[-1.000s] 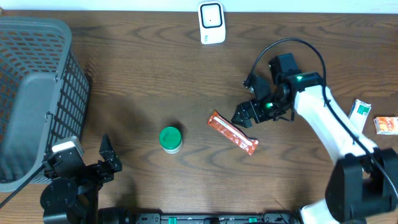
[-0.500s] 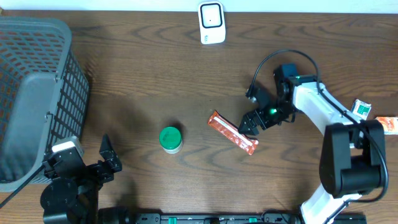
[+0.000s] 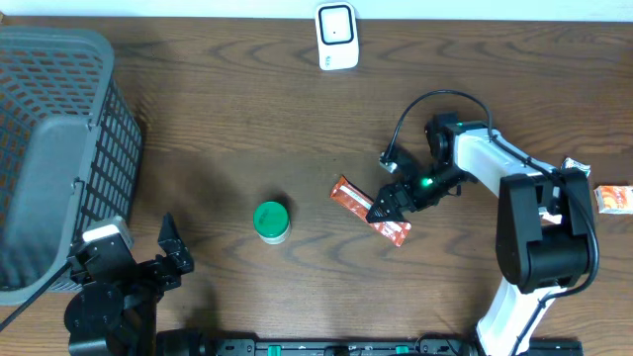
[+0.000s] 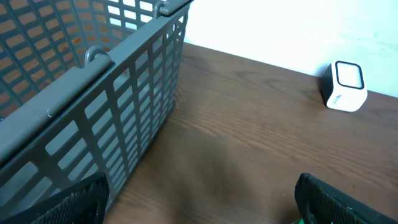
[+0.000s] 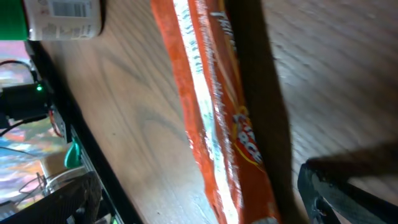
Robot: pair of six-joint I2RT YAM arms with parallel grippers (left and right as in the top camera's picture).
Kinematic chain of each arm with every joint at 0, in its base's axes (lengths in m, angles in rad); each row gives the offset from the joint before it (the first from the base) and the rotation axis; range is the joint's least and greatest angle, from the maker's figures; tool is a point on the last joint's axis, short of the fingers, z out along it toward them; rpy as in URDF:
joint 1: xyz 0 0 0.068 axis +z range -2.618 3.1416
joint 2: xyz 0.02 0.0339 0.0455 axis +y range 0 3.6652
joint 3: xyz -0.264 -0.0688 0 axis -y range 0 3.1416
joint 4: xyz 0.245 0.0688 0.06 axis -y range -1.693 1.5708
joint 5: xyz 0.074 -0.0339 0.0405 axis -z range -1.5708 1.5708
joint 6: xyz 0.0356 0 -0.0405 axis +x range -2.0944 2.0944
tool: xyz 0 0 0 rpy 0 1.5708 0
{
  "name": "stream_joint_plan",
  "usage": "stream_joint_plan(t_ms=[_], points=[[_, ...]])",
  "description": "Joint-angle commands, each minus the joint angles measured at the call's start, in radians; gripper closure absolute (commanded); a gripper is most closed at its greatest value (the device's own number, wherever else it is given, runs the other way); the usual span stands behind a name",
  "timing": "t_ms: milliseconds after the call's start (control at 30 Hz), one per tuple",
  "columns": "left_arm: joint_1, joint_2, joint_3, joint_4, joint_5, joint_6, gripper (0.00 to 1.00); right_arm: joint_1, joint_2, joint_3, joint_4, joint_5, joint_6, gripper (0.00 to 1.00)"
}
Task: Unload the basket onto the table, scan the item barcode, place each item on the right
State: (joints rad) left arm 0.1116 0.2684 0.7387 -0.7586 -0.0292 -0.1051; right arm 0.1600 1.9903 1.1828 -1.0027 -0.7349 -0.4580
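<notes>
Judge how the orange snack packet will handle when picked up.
The orange snack packet looks like thin glossy film, so probably light and somewhat slippery. It lies flat on the table, so it shouldn't roll. Being long and narrow, its ends may sag or crinkle if gripped mid-length.

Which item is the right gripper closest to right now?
The long orange foil snack bar: the open right gripper is right over its middle. The green-lidded jar sits well apart, and the small packets lie at the table's edge.
</notes>
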Motion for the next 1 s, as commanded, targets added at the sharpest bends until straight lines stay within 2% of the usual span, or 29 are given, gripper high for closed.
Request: stream_joint_plan(t_ms=[0, 267, 500, 533, 600, 633, 967], points=[[0.005, -0.001, 0.002, 0.003, -0.008, -0.005, 0.04, 0.033, 0.075, -0.032, 0.023, 0.140, -0.018, 0.01], [0.005, -0.001, 0.002, 0.003, -0.008, -0.005, 0.04, 0.066, 0.075, -0.047, 0.049, 0.269, 0.034, 0.02], [0.005, -0.001, 0.002, 0.003, -0.008, -0.005, 0.04, 0.071, 0.075, -0.151, 0.148, 0.370, 0.088, 0.33], [0.005, -0.001, 0.002, 0.003, -0.008, -0.005, 0.04, 0.071, 0.075, -0.171, 0.170, 0.367, 0.088, 0.46], [0.005, -0.001, 0.002, 0.003, -0.008, -0.005, 0.04, 0.071, 0.075, -0.185, 0.190, 0.364, 0.107, 0.92], [0.005, -0.001, 0.002, 0.003, -0.008, -0.005, 0.04, 0.071, 0.075, -0.185, 0.191, 0.363, 0.115, 0.99], [0.005, -0.001, 0.002, 0.003, -0.008, -0.005, 0.04, 0.072, 0.070, -0.164, 0.170, 0.234, 0.121, 0.99]])
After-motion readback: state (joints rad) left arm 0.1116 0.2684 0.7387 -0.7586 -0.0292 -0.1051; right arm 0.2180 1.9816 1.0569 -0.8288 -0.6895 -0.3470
